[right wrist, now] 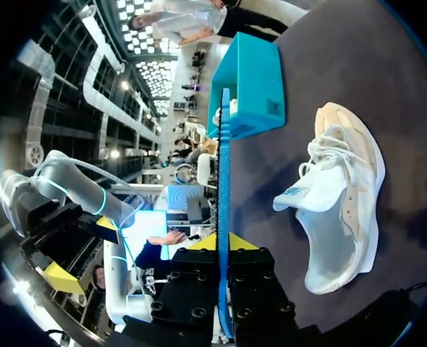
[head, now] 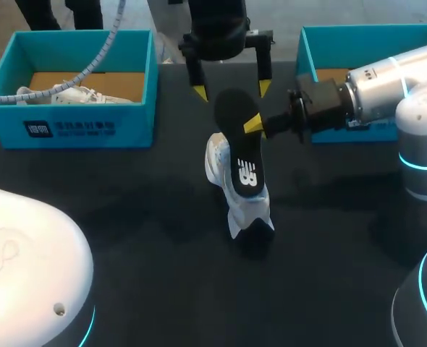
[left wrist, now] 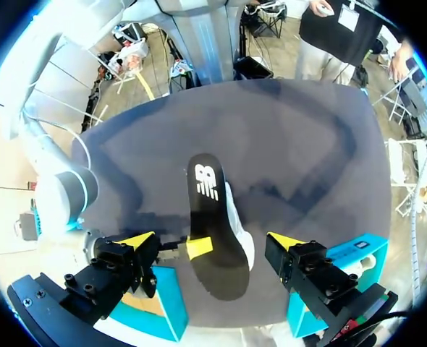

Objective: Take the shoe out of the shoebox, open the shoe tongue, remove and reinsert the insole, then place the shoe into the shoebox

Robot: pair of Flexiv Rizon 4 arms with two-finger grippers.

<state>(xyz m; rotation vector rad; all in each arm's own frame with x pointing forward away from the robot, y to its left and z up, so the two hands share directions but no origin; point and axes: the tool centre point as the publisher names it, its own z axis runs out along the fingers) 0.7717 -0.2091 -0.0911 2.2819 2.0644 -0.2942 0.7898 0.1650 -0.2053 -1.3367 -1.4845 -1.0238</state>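
Far left on the table: teal shoebox [head: 90, 126] holding one white shoe [head: 69, 94], with a grey cable [head: 90, 65] draped across its opening. Far right: second teal shoebox [head: 322, 40], interior largely hidden behind the right arm. Centre: white sneaker [head: 250, 210] on the dark tabletop. Right gripper [head: 253, 124] is clamped on the black insole [head: 239, 137], which is held tilted over the sneaker. Left gripper [head: 231, 90] is spread wide and empty, its fingers on either side of the insole's far end.
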